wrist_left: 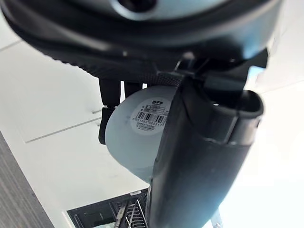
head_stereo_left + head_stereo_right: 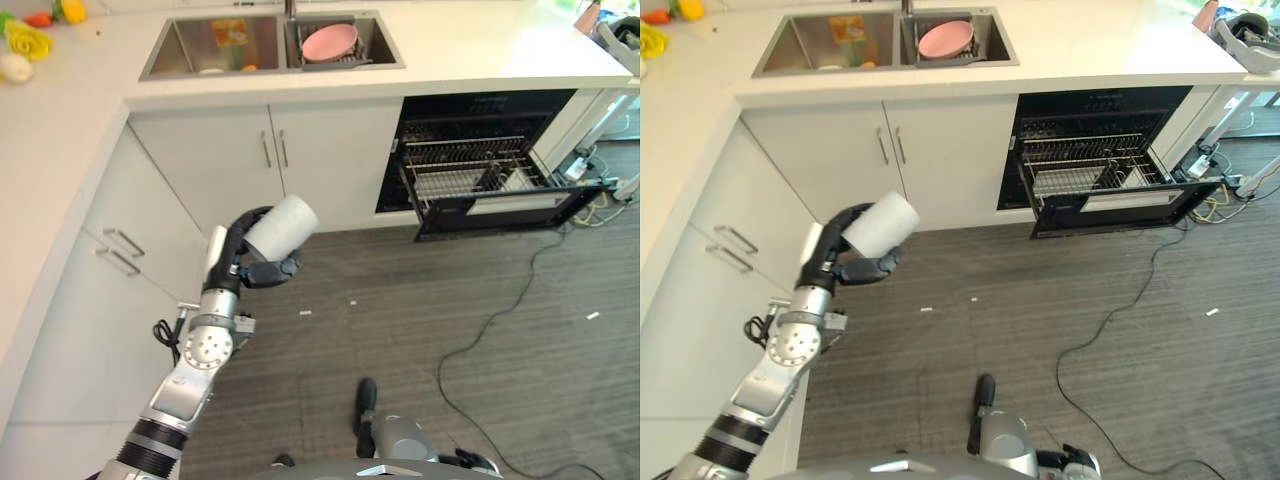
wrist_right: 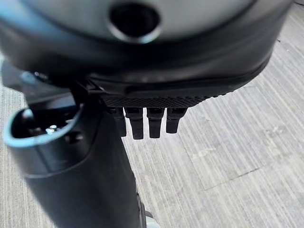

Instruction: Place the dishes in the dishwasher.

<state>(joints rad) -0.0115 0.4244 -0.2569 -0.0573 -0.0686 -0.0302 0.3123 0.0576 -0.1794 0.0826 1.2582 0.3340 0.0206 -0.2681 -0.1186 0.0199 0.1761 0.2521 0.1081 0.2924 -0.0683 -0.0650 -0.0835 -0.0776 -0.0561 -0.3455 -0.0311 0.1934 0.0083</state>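
Observation:
A white cup [image 2: 282,226] lies on its side in my left hand [image 2: 245,265], whose fingers and thumb curl round it, above the floor in front of the lower cabinets. The left wrist view shows the cup's base [image 1: 142,118] with a barcode sticker, just past the thumb [image 1: 199,166]. The dishwasher [image 2: 490,170] stands open to the right of the sink cabinet, its wire rack [image 2: 465,160] pulled out over the lowered door [image 2: 510,212]. A pink bowl [image 2: 330,42] rests in the sink's right basin. My right hand [image 3: 142,121] hangs over the floor with relaxed fingers, holding nothing.
A double sink [image 2: 215,45] is set in the white counter [image 2: 470,45]. Fruit and vegetables [image 2: 25,40] lie on the counter's left wing. Cabinets with handles [image 2: 120,250] line the left side. A black cable [image 2: 490,320] trails across the grey floor.

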